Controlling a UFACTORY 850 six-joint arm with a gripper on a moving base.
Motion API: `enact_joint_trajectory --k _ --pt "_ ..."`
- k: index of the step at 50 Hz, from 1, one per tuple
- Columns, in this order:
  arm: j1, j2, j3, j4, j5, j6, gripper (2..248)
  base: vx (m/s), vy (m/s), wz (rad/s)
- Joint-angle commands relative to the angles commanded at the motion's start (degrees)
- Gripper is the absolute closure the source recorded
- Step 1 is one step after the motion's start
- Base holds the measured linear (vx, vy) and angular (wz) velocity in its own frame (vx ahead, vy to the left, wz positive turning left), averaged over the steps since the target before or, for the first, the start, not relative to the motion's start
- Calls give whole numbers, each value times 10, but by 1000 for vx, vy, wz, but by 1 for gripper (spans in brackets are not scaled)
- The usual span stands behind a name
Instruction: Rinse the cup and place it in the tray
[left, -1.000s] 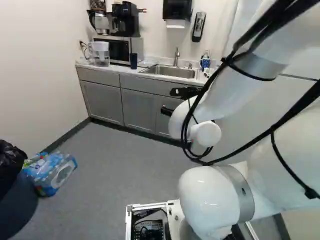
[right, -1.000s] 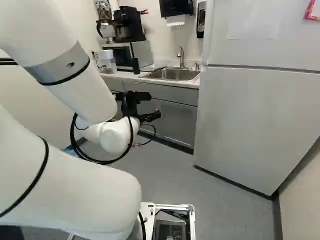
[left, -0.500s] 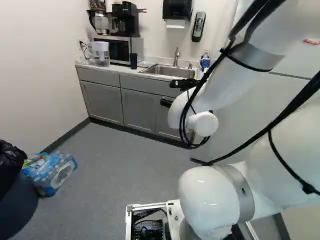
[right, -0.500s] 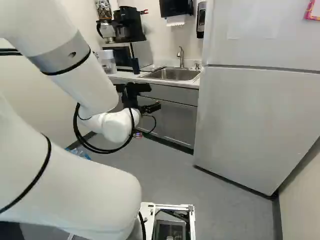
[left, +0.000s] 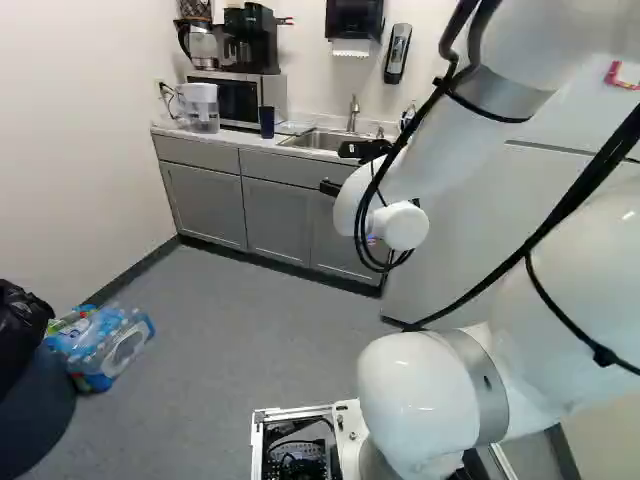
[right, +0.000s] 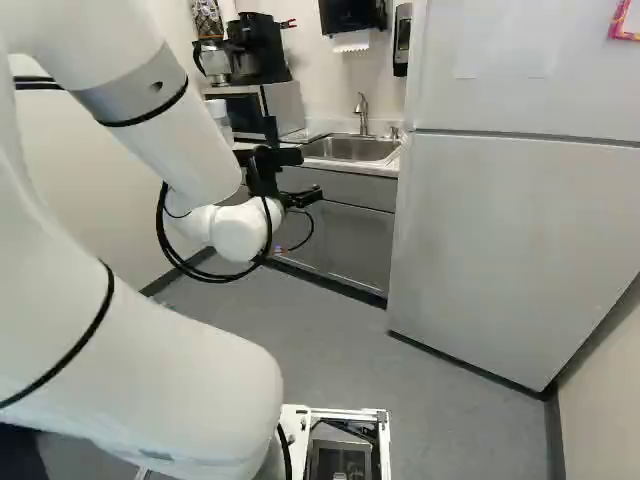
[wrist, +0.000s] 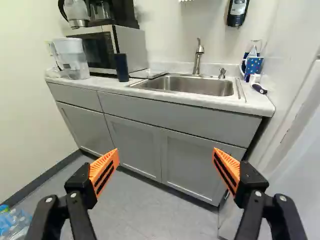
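my arm (right: 150, 385) reaches forward, short of the sink (wrist: 200, 86). in the right base view the refrigerator (right: 500, 250) stands right of that sink, and the worktop (wrist: 112, 86) carries the basin on grey cabinets (wrist: 135, 142), set in it so water stays contained.

in the wrist view the microwave (wrist: 132, 47) is back from the sink, near the wall, with the coffee maker (right: 258, 50) on top, probably to save worktop room by the sink. the water pitcher (wrist: 75, 60) stands farther from the sink, beyond the microwave front.

my gripper (wrist: 165, 154) hangs in front of the sink and lower than its rim, its fingers wide apart with nothing between them; i judge that spread is meant to admit a cup's body.

the dark blue tumbler (wrist: 121, 67) is upright on the worktop near the sink, likely the cup to rinse. a flat pale tray (wrist: 148, 73), as i take it, lies between it and the sink, handy for drips. past the opposite end of the sink is a blue spotted container (wrist: 253, 67). the faucet (wrist: 198, 60) rises behind the basin so it can pour in; i would need to rise before reaching for the tumbler.
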Motion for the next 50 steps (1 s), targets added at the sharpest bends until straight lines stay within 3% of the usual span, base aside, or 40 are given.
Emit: enact_joint_trajectory --k 50 --pt "0 -75 -137 0 -37 0 3 0 0 0"
